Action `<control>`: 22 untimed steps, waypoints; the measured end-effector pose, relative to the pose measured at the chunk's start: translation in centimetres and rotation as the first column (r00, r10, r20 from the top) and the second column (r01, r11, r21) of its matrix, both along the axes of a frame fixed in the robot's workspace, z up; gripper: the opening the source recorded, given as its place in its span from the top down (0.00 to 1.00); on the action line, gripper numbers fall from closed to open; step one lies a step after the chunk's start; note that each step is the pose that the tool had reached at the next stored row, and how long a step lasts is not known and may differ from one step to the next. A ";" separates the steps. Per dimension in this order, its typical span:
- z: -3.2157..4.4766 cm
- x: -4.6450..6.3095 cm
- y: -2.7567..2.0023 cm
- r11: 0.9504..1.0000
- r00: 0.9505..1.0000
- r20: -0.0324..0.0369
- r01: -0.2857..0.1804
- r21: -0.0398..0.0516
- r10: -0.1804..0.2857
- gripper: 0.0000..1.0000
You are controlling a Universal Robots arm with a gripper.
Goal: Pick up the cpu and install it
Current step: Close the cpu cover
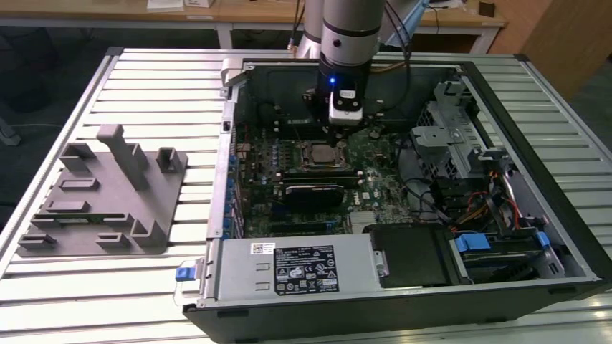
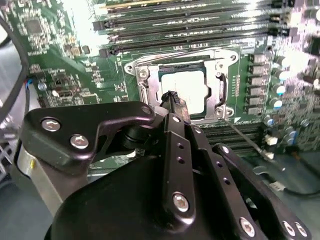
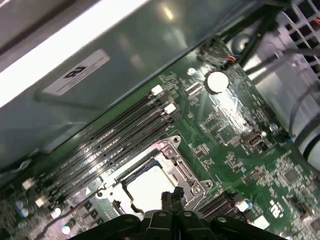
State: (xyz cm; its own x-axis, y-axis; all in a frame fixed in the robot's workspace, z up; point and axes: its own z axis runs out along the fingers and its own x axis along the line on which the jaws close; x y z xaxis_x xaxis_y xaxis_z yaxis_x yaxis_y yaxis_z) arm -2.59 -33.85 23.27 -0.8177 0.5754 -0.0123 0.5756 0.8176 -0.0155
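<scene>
The cpu [image 1: 320, 153], a square chip with a silvery-white top, lies flat inside the metal-framed socket [image 2: 220, 95] on the green motherboard of the open computer case. Both wrist views show its bright top, cpu [image 2: 186, 89] and cpu [image 3: 146, 188]. My gripper [image 1: 337, 133] hangs straight down over the socket. Its two thin black fingertips are pressed together, gripper [image 2: 170, 98] and gripper [image 3: 172, 196], at the edge of the chip. Nothing shows between the fingers. Whether the tips touch the chip I cannot tell.
Memory slots [image 3: 115, 145] run alongside the socket, with a coin battery [image 3: 216, 81] beyond them. Case walls [image 1: 229, 143] enclose the board. A drive cage [image 1: 449, 143], cables [image 1: 478, 208] and a power supply [image 1: 297, 269] crowd the case. A grey fixture block [image 1: 105, 193] stands at the exterior view's left.
</scene>
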 end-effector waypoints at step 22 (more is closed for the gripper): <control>-0.17 0.0 0.00 0.921 0.921 0.000 -0.389 0.000 0.389 0.89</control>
State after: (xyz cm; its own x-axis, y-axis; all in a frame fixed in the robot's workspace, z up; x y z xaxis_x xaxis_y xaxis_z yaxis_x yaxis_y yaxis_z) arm -2.59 -33.85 23.10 -0.9773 0.2116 -0.0124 0.2118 0.9772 -0.0154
